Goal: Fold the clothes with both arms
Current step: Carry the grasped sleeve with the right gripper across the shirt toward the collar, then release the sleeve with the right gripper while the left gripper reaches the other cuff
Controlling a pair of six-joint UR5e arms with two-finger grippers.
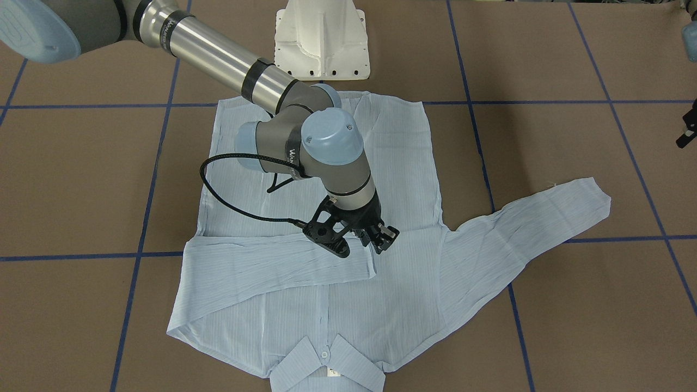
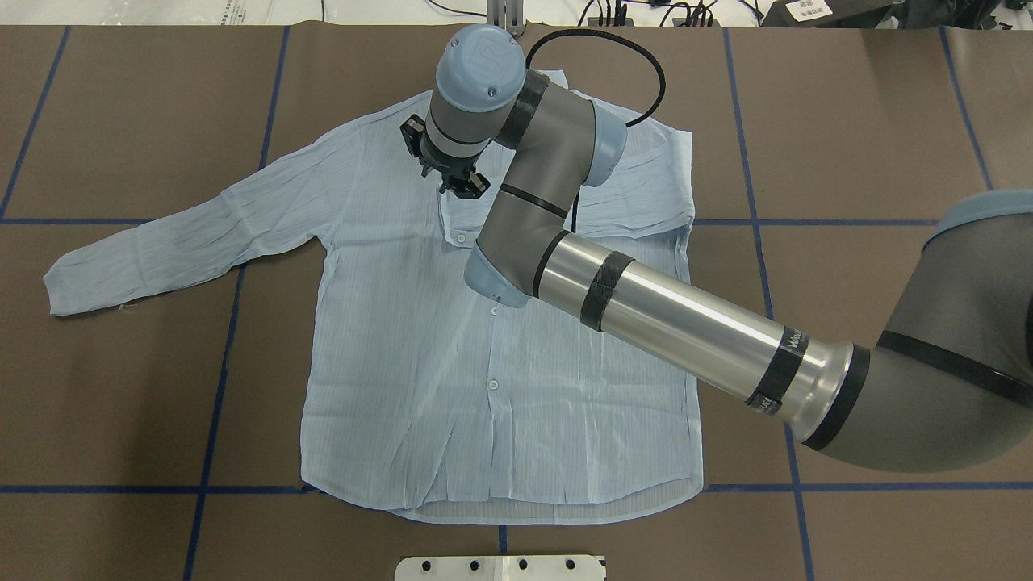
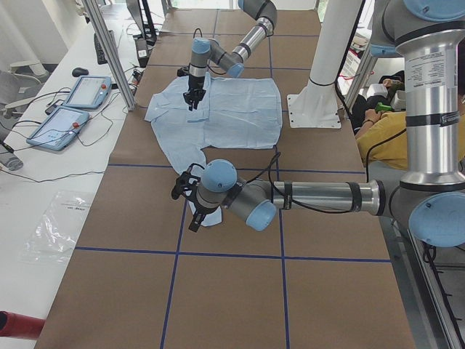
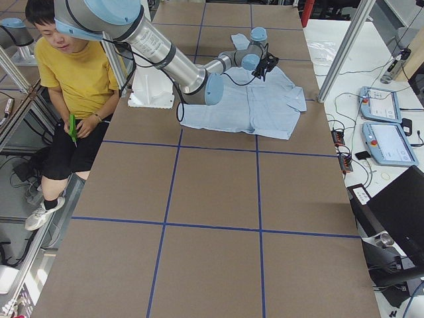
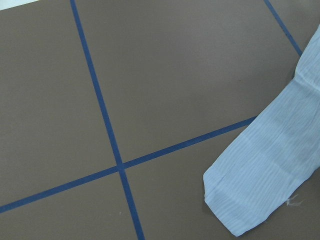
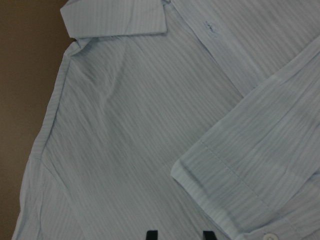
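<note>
1. Nearest the robot, I logged the white pedestal base [image 1: 321,43] at the table's [image 2: 847,121] edge. The hem [image 2: 500,508] of the shirt [image 2: 452,379] lay just beyond it.
2. The shirt lay flat on the brown surface, front and buttons up, with its body spread out. The hem pointed toward the robot and the collar lay on the far side.
3. The left sleeve [image 2: 186,234] stretched flat toward the robot's left, clear of the body. Its cuff [image 5: 250,200] lay on bare table near a crossing of blue tape lines [image 5: 119,167].
4. In the exterior left view the left gripper [image 3: 195,220] stood over that cuff. The left wrist view showed the cuff at lower right and no finger. I could not tell how these jaws stood, but they did not touch the cloth.
5. The right sleeve [image 1: 272,267] lay folded across the chest, and its end [image 6: 225,175] rested on the body cloth beside the button line.
6. The right gripper [image 2: 464,186] pointed down over the chest at that sleeve end. In the right wrist view its two black fingertips [image 6: 151,234] stood apart with nothing clamped between them. The sleeve end lay just ahead of them. I could not confirm contact with the cloth.
7. Farthest out, the collar [image 1: 326,365] lay flat with its points spread.
</note>
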